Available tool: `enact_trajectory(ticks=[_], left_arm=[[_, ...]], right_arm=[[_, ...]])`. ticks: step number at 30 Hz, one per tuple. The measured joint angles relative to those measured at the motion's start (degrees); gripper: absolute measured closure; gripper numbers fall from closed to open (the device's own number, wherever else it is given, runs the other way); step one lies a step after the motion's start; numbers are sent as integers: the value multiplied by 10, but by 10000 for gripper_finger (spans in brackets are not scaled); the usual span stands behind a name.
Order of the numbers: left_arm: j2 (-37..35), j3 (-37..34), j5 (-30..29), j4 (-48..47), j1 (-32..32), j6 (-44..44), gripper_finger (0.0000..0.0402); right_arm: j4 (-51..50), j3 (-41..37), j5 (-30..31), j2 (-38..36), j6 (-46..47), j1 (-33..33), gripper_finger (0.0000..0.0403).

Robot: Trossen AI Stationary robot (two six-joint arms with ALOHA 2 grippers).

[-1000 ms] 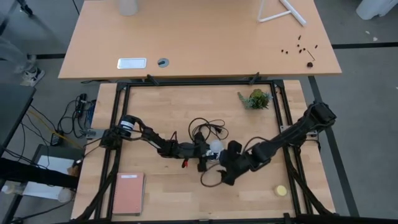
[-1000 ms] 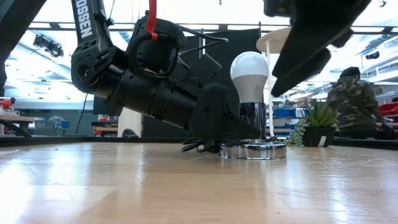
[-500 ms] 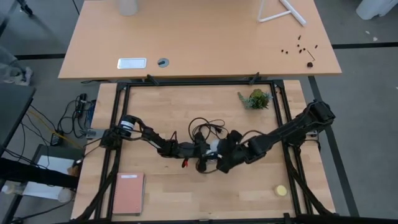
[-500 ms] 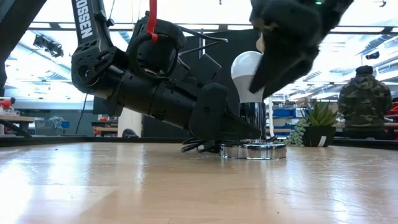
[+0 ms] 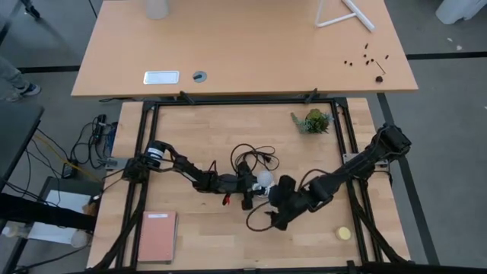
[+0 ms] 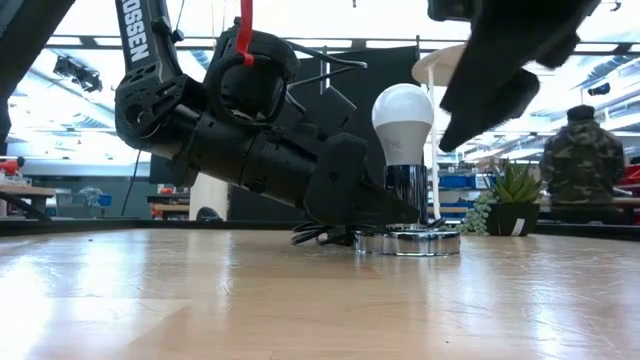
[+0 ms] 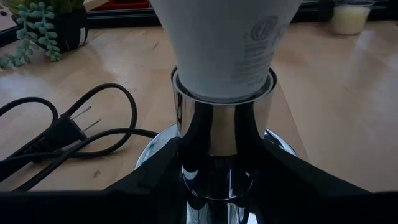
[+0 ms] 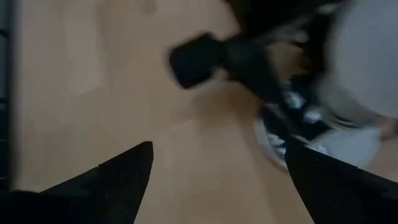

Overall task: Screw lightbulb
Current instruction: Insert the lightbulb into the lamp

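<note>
My left gripper (image 7: 214, 186) clamping the chrome socket (image 6: 408, 200) at mid-table, lightbulb (image 6: 403, 122) standing upright in it, my right gripper (image 5: 275, 215) hovering spread wide just right of it, grasping nothing

The counter (image 6: 200, 300) under me is pale wood, smooth with a soft sheen and visible grain. The lightbulb (image 6: 402, 122) is matt white, plastic-looking, with faint grey print on its neck. It stands in a socket sleeve (image 7: 224, 149) of mirror-bright chromed metal, on a glossy silver base disc (image 6: 408, 241). The cord (image 7: 68, 134) is smooth black rubbery plastic with bare metal prongs. My left pincer (image 7: 214, 177) is matt black plastic; my right pincer (image 8: 217, 180) looks equally dull and dark.
</note>
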Motion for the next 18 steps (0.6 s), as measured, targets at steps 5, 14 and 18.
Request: enact_trajectory(ticks=[5,14,18], left_arm=[[0,0,0,0,0,0,206],[0,0,0,0,0,1,206],[0,0,6,0,-1,3,206]], right_arm=[[-82,0,53,0,47,-26,30],[3,0,15,1,-37,-69,30],[8,0,-7,1,-25,-53,30]])
